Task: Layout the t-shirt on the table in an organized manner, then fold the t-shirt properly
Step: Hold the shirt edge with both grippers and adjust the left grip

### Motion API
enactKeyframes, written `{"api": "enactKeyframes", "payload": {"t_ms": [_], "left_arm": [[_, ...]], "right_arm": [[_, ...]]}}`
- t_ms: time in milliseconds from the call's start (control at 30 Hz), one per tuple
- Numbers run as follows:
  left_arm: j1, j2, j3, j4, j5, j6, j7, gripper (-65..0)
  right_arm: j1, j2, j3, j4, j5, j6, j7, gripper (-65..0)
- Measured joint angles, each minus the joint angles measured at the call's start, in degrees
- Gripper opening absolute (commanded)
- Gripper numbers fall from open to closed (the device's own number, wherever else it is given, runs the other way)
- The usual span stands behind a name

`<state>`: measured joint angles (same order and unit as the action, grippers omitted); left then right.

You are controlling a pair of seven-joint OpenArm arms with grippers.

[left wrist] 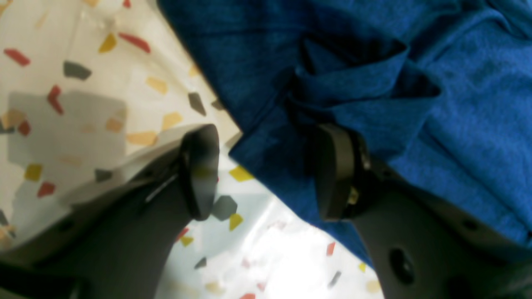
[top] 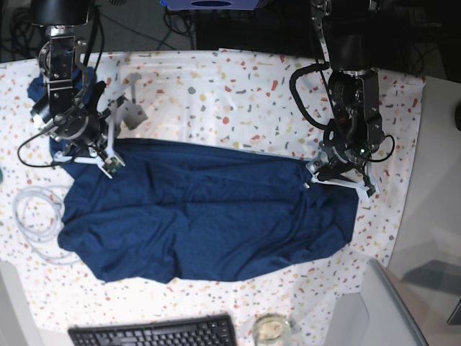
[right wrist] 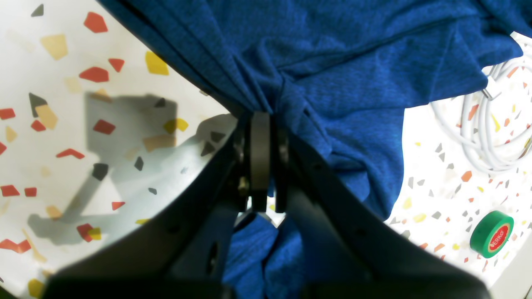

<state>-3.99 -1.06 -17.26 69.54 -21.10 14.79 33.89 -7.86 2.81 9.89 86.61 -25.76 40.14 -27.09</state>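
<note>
The navy-blue t-shirt (top: 202, 216) lies spread and wrinkled across the speckled table (top: 238, 94). My right gripper (right wrist: 260, 120) is shut on a bunched fold at the shirt's edge (right wrist: 332, 62); in the base view it is at the shirt's upper left corner (top: 101, 155). My left gripper (left wrist: 268, 174) is open low over the table (left wrist: 62, 104). One finger (left wrist: 199, 170) is over bare cloth and the other (left wrist: 336, 170) is against a rumpled shirt edge (left wrist: 457, 104), with a shirt corner lying between them. In the base view it sits at the shirt's right edge (top: 338, 173).
A coiled white cable (right wrist: 486, 137) lies by the shirt's left side (top: 36, 216), and a green tape roll (right wrist: 492, 234) is near it. A black keyboard (top: 151, 335) and a small glass (top: 270, 330) sit at the front edge. A plain grey surface (top: 432, 216) borders the right.
</note>
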Motion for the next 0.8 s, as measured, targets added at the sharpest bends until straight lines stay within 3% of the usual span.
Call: {"api": "enactKeyframes", "payload": {"t_ms": [100,167,467,667,800], "left_arm": [[2.38,0.07,0.00,3.80,0.04,0.55,0.31,-30.9],[2.58,0.09,0.00,4.42,0.02,2.89,0.17,-30.9],[2.01,0.07,0.00,4.46,0.00,2.91,0.20,-31.9],[-0.44,0.07,0.00,0.76,-0.09,2.78,-0.04,-53.8],[-0.61,0.07,0.00,-0.35,0.00,2.80,0.15,-55.8]], "right_arm": [[0.02,0.00,0.00,0.00,0.00,0.00,0.02,-65.0],[0.02,0.00,0.00,0.00,0.00,0.00,-0.09,-65.0],[0.70,-0.07,0.00,0.00,-0.02,0.00,-0.04,-65.0],[1.31,-0.17,0.00,0.00,0.00,0.00,0.00,-65.0],[1.31,-0.17,0.00,0.00,-0.02,0.00,-0.13,-65.0]]}}
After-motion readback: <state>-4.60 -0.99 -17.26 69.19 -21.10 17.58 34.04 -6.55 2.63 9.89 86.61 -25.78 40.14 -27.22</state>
